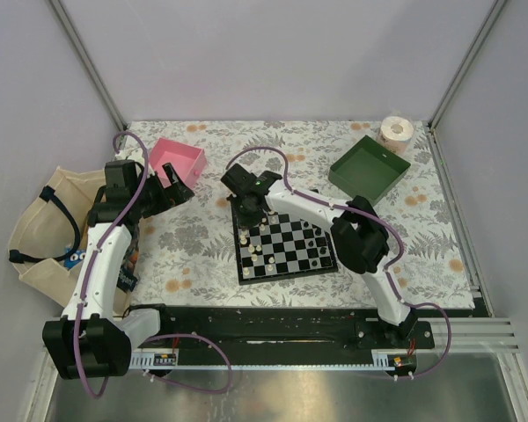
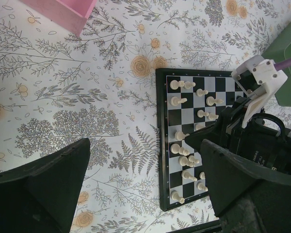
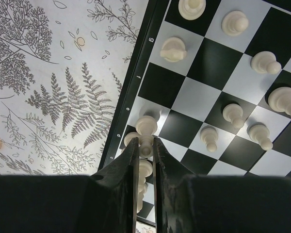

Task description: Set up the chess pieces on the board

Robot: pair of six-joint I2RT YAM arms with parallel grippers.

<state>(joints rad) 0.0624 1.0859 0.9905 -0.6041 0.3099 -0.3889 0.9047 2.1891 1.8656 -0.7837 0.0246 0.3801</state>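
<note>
Rounded cream chessman [image 3: 146,126], perhaps within matte black right hand [image 3: 145,142]

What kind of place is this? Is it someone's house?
Probably a robot lab booth, not a house: two robot arms bolted to a rail, bare walls on metal posts, and a chessboard on a flowery tabletop.

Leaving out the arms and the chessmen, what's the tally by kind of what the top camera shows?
trays: 2 (pink tray, green tray)
chessboard: 1
paper roll: 1
cloth bag: 1
total: 5
</note>
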